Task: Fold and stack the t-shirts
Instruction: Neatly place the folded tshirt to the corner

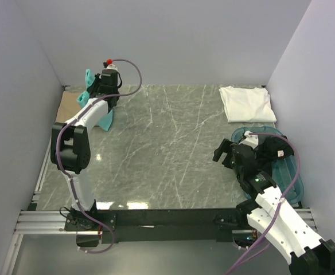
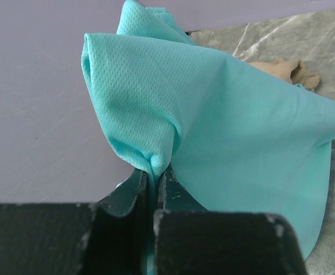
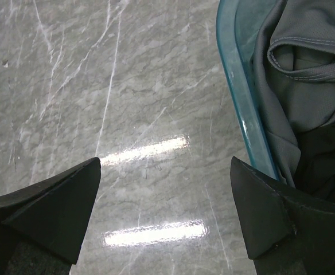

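Far right, a folded t-shirt point(image 1: 246, 103) lies behind the tub point(image 3: 242, 97) of crumpled t-shirts point(image 3: 311, 86); far left, a raised t-shirt point(image 2: 225, 126).

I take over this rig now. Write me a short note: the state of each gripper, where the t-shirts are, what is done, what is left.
Left gripper: shut on the teal t-shirt, held up at the far left corner.
Right gripper: open, empty, over the table beside the tub.
White t-shirt: folded, far right.
Tan t-shirt: on the table by the left wall, partly hidden.
Dark grey t-shirts: crumpled in the tub.
Done: white one folded.
Left: fold the teal and grey ones, then stack all.
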`<state>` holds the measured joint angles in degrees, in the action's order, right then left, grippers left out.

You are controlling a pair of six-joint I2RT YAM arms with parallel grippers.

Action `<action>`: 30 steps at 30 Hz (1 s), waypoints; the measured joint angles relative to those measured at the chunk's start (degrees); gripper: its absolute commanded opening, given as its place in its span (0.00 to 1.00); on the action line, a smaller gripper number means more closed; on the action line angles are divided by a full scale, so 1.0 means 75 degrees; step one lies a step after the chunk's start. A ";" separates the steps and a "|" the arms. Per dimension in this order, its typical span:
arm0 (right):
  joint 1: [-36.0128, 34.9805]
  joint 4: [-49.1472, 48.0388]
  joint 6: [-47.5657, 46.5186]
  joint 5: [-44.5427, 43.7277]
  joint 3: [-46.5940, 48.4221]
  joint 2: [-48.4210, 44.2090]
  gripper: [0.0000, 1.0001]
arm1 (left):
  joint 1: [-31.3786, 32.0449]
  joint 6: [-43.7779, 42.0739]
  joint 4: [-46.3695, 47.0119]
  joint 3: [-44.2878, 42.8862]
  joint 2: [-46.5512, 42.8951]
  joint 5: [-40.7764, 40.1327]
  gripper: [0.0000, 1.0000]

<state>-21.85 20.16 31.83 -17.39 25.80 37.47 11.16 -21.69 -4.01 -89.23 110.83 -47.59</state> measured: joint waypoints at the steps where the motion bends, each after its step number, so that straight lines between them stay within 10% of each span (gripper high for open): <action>1: 0.0000 0.0000 0.0000 -0.0009 0.0000 0.0000 1.00 | -0.0015 -0.0003 -0.0012 -0.0012 -0.0015 0.0041 0.01; 30: 0.0000 0.0003 0.0000 -0.0248 0.0000 0.0122 1.00 | -0.0935 -0.0149 0.0131 -0.0565 0.0093 0.0886 0.01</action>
<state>-21.85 20.18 31.83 -19.25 25.80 38.39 4.14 -22.81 -3.03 -93.47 111.53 -40.95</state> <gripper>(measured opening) 0.997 0.062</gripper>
